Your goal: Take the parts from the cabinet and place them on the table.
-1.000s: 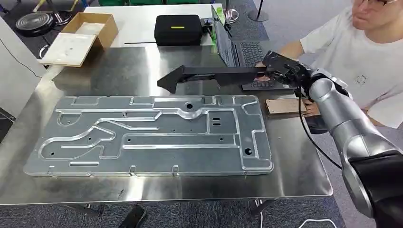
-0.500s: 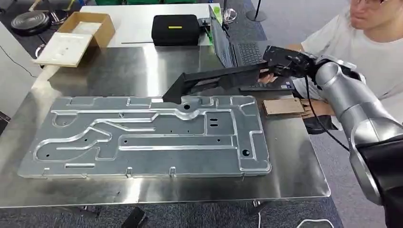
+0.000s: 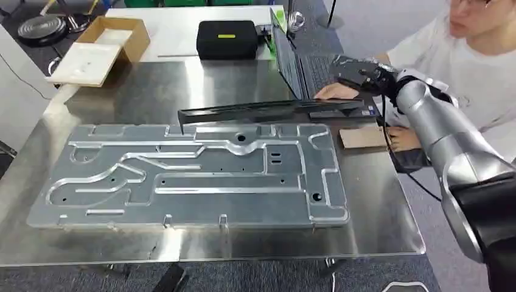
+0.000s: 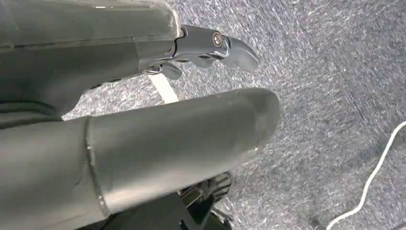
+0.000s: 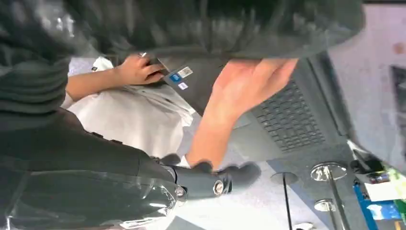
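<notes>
My right hand (image 3: 359,72) has let go of a long black part (image 3: 261,111), which is falling over the far edge of the large machined aluminium plate (image 3: 188,176). The part lies nearly level, and its left tip reaches about the middle of the plate's far edge. In the right wrist view a blurred black shape is close to the camera. My left hand (image 4: 143,110) hangs over the carpet, fingers apart and holding nothing.
A person (image 3: 474,67) sits at the right, one hand (image 3: 331,91) at an open laptop (image 3: 304,61) just beyond the falling part. A cardboard piece (image 3: 362,137) lies by the plate. A black case (image 3: 226,38) and a cardboard box (image 3: 97,52) stand further back. The steel table (image 3: 377,213) has bare margins.
The black part has swung flatter; its left end moved left. My right hand rose slightly towards the laptop.
</notes>
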Robot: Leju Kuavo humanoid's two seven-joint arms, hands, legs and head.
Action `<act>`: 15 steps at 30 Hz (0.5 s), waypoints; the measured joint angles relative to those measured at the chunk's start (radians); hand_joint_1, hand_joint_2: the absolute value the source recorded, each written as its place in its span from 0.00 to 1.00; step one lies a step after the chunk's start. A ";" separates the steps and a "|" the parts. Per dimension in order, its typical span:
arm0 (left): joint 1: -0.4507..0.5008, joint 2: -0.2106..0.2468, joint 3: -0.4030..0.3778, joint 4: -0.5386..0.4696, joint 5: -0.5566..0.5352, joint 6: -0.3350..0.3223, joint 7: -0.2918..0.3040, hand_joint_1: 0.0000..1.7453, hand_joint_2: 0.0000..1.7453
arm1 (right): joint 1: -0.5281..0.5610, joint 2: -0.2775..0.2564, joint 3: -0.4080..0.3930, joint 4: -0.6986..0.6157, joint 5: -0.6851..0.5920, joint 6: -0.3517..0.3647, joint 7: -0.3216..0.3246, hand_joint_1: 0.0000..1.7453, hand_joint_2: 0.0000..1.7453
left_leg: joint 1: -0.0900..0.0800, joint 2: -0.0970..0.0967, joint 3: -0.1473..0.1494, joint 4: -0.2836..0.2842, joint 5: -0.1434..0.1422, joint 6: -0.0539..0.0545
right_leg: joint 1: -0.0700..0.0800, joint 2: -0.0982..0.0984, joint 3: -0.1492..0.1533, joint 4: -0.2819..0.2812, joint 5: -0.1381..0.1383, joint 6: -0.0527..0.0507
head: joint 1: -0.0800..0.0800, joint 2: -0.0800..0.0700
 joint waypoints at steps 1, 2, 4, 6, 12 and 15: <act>0.000 -0.001 0.000 0.000 0.000 0.000 -0.001 0.00 0.00 | 0.001 0.000 0.000 -0.003 0.000 0.000 -0.003 0.00 0.00 | 0.001 0.000 0.002 -0.004 0.002 -0.004 | 0.002 0.000 -0.001 0.000 0.000 -0.005 | 0.000 0.000; 0.000 -0.001 0.000 0.000 -0.002 -0.001 -0.001 0.00 0.00 | 0.002 0.000 0.000 -0.008 0.000 0.000 -0.004 0.00 0.00 | -0.001 0.000 0.002 -0.003 -0.001 -0.010 | -0.005 0.001 0.001 -0.006 0.004 -0.013 | 0.000 0.000; -0.002 0.000 0.000 0.000 -0.002 -0.001 -0.002 0.00 0.00 | 0.000 0.003 0.000 -0.019 0.000 -0.001 -0.006 0.00 0.00 | 0.002 0.001 -0.022 0.056 -0.046 -0.017 | -0.006 -0.001 0.007 -0.011 0.006 -0.029 | -0.001 0.000; -0.001 0.000 0.000 0.000 -0.001 -0.001 -0.002 0.00 0.00 | 0.002 0.004 0.000 -0.020 0.000 -0.004 -0.006 0.00 0.00 | 0.004 0.002 -0.092 0.209 -0.120 -0.021 | -0.002 -0.002 0.007 -0.011 0.005 -0.035 | -0.001 0.000; -0.003 0.000 0.000 0.000 0.000 -0.002 -0.005 0.00 0.00 | 0.010 0.006 0.000 -0.039 -0.007 -0.021 -0.007 0.00 0.00 | 0.002 0.002 -0.033 0.063 0.005 -0.005 | 0.005 0.001 0.012 -0.005 0.000 -0.035 | 0.000 0.000; -0.004 0.000 0.000 0.000 0.000 -0.002 -0.009 0.00 0.00 | 0.022 0.003 0.000 -0.061 -0.031 -0.091 -0.043 0.00 0.00 | -0.004 0.001 -0.005 0.006 0.000 0.000 | 0.010 0.003 0.007 -0.005 0.001 -0.022 | 0.000 0.000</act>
